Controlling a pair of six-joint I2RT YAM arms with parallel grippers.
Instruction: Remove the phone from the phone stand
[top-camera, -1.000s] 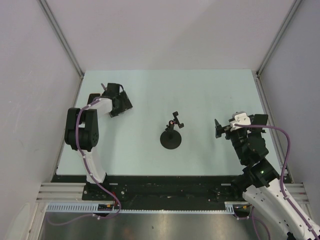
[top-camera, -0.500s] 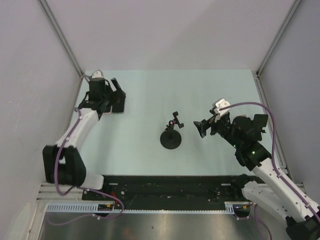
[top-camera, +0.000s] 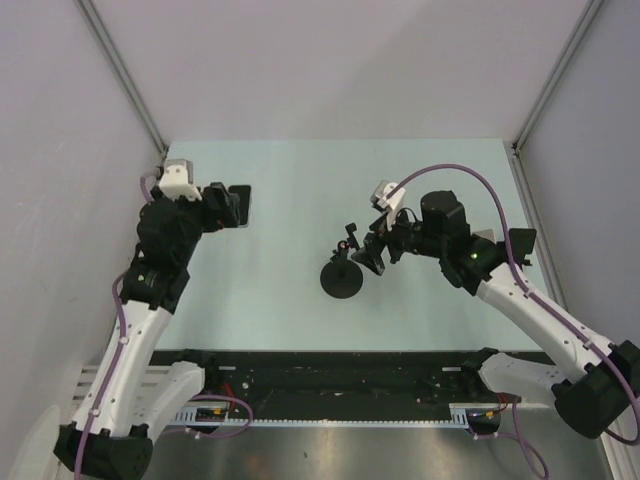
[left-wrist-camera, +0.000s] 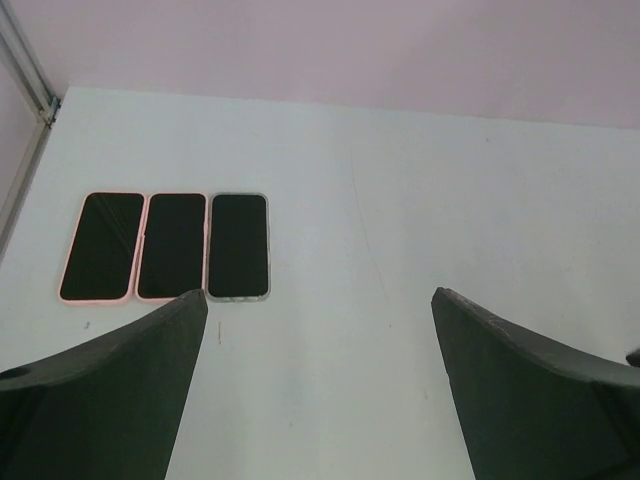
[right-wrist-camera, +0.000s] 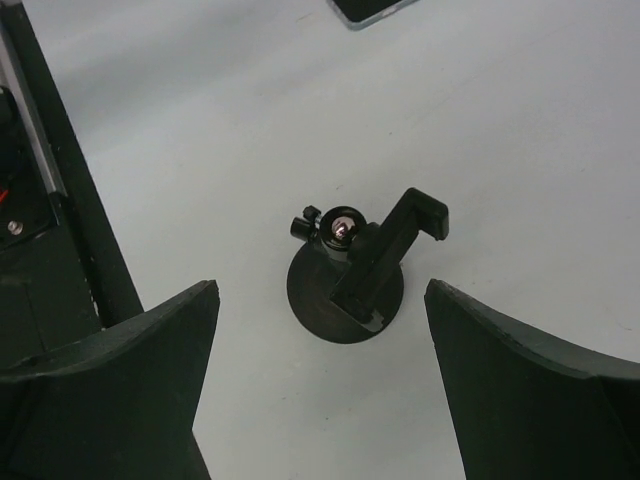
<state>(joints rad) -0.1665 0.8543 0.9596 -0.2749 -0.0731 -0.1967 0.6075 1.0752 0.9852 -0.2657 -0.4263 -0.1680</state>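
The black phone stand (top-camera: 343, 276) stands mid-table on its round base, and its clamp holds nothing (right-wrist-camera: 388, 250). Three phones lie flat side by side at the far left: two in pink cases (left-wrist-camera: 100, 246) (left-wrist-camera: 172, 245) and one in a clear case (left-wrist-camera: 239, 245). My left gripper (left-wrist-camera: 320, 296) is open, raised above and in front of the row, touching none of them. My right gripper (right-wrist-camera: 320, 290) is open and hangs just right of the stand (top-camera: 375, 250), which sits ahead between its fingers without contact.
The black base rail (top-camera: 340, 365) runs along the table's near edge. Grey walls with metal corner posts (top-camera: 125, 75) enclose the table on three sides. A corner of one phone (right-wrist-camera: 370, 8) shows at the top of the right wrist view.
My left arm has risen and drawn back from the phones, its jaws opening wider. My right arm has swung left from the table's right side up to the stand.
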